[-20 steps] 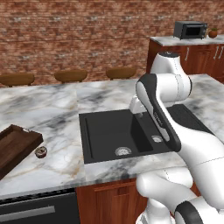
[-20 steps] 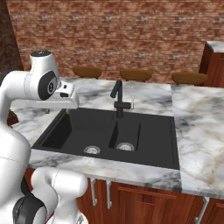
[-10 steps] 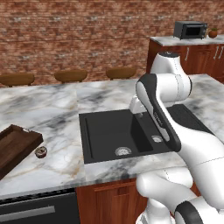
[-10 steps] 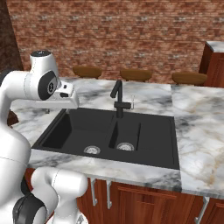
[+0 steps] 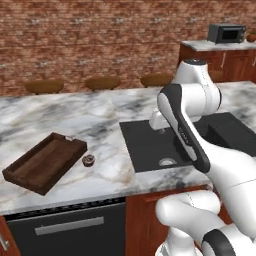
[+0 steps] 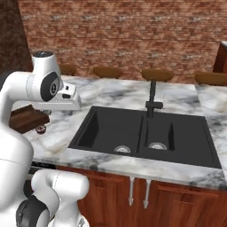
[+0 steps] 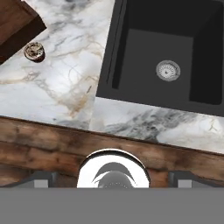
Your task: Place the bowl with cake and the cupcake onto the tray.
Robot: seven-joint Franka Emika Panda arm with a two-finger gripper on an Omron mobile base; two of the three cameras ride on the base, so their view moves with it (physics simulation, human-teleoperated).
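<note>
A: The tray (image 5: 44, 163) reads as dark brown wood, matt, with visible grain. The countertop (image 5: 75, 122) is polished grey-white veined marble.

B: And the sink (image 6: 142, 135)?

A: Matt black, smooth, with a shiny metal drain ring (image 7: 168, 70) (the faucet (image 6: 153, 98) is matt black too). The wall (image 5: 100, 40) behind is rough red brick, the cabinet fronts (image 6: 177, 201) glossy reddish wood, and the cupcake (image 5: 88, 160) is dull brown

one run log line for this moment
end effector: open, holding nothing | cupcake: on counter beside tray | tray: nothing on it | bowl: not loaded
</note>
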